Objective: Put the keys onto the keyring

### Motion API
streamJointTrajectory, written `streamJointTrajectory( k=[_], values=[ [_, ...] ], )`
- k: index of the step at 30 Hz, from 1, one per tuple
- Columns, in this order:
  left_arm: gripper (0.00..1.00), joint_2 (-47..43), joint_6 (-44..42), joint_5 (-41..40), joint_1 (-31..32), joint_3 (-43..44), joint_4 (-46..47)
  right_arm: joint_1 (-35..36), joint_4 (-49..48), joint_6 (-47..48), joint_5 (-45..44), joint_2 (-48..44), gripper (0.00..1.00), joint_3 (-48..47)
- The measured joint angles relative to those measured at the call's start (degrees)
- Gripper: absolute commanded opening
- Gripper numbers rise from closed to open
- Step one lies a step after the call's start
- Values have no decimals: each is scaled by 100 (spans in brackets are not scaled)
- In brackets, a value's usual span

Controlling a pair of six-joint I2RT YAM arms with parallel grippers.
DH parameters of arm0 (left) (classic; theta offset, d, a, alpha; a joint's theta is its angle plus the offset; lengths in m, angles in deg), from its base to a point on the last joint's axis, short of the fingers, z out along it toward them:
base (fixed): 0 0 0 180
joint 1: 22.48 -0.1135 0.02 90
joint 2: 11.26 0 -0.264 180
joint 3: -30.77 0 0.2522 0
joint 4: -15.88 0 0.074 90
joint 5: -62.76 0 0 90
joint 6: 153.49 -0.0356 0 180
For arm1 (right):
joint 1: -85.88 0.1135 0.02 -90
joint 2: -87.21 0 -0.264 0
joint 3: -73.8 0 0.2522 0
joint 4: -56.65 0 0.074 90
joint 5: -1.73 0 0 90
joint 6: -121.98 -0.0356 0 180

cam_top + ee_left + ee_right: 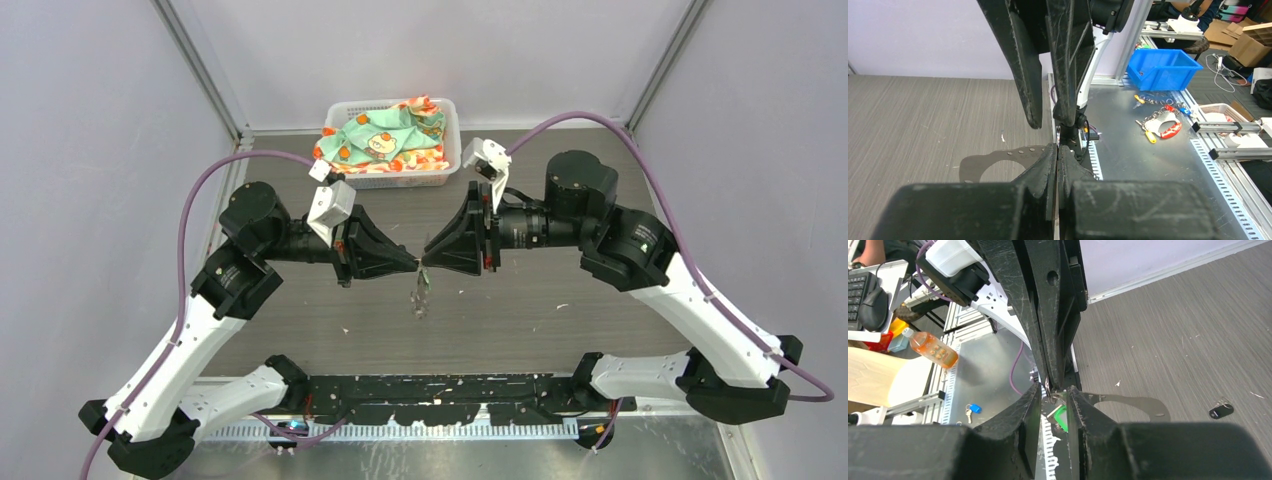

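Observation:
My two grippers meet tip to tip above the middle of the table. My left gripper [412,262] is shut on a thin silver wire, the keyring [1048,386], which shows as a sliver at its fingertips in the left wrist view [1058,134]. My right gripper [428,264] faces it with its jaws a small way apart. The green-headed key [1062,418] hangs between and below them, on the ring [420,290]. The black-headed key [1221,410] lies flat on the table, apart from both grippers.
A white basket [400,181] full of patterned cloth stands at the back of the table. Beyond the near edge, on the metal bench, are a blue bin [1160,67], bunches of other keys [1160,122] and an orange bottle [930,350].

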Motion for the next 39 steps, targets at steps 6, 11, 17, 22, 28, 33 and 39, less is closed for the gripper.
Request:
streamJointTrajectory(
  k=[6,11,17,22,28,33,39],
  values=[
    [0,0,-4,-57,0,0,-7,0,-39,-24,103,197,24,0],
    [0,2,-11,-129,0,0,-39,0,-17,-22,157,203,2,-4],
    [3,37,-17,-208,0,0,-72,2,208,59,127,267,1,-144],
    [51,24,-286,-393,0,-9,-199,0,817,181,-247,503,1,-629],
    [86,-247,-588,-715,0,-350,-433,0,1871,223,-1132,898,1,-1499],
    [92,-516,-691,-868,0,-787,-590,0,2297,138,-1720,1047,1,-1679],
    [100,-883,-754,-1193,0,-1853,-564,-11,2337,-90,-2109,1161,1,-1679]
  ],
)
